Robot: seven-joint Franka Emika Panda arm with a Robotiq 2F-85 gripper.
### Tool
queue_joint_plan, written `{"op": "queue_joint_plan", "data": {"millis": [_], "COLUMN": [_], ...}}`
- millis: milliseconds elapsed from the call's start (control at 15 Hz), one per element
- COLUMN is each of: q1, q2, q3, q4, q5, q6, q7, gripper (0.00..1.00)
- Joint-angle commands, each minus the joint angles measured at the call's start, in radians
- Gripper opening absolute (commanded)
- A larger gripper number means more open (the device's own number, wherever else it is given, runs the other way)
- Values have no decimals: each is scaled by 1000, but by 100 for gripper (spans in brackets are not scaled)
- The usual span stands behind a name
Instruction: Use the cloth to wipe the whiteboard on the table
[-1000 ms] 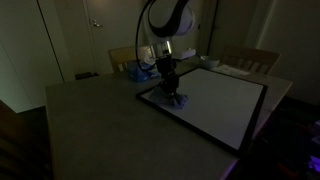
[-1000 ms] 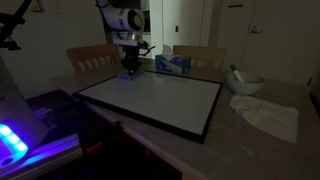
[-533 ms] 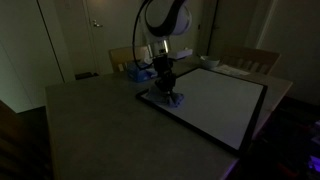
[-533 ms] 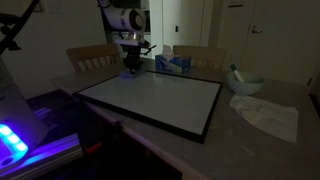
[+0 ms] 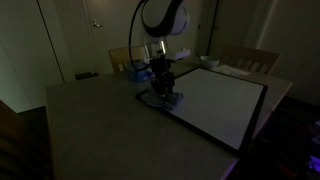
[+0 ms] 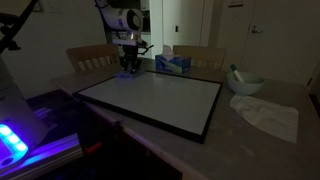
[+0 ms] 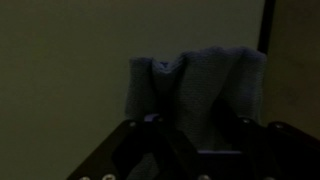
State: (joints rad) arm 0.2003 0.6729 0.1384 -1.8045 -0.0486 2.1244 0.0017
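The room is dim. The whiteboard [image 5: 220, 100] [image 6: 160, 100], white with a thin black frame, lies flat on the grey-brown table [image 5: 90, 120] [image 6: 285, 95]. The small blue-purple cloth [image 5: 162, 99] [image 6: 127, 73] sits bunched at the board's far corner, at the frame. My gripper [image 5: 160, 88] [image 6: 128, 68] points down at a slight tilt over it. In the wrist view the cloth [image 7: 195, 85] stands up between the two dark fingers of the gripper [image 7: 195, 135], which are apart, so it is open around the cloth. A dark strip of the board's frame [image 7: 268, 30] runs beside the cloth.
A blue-and-white box [image 6: 173, 63] stands behind the board. A bowl [image 6: 245, 83] and crumpled white paper [image 6: 268, 115] lie on the table beside the board. Wooden chairs [image 6: 92, 57] [image 5: 250, 60] stand along the table's far sides. A blue-lit device [image 6: 12, 140] glows off the table.
The gripper has moved only slightly. Its fingers have come apart on the cloth.
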Motion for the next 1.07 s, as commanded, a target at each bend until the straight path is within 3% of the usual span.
{"op": "queue_joint_plan", "data": {"millis": [0,133,200,1000], "q1": [14,24,26,-8], "q2": [7,-12,-19,-110], "q3": [-5,-16,-19,-20], "q4": [16,4,-1,-5], "q5": [-18,-36,-47,-41], "q6": [-23,-28,-29,-90], "q7": [-14,0,3,-17], "gripper": [83,97,99,100]}}
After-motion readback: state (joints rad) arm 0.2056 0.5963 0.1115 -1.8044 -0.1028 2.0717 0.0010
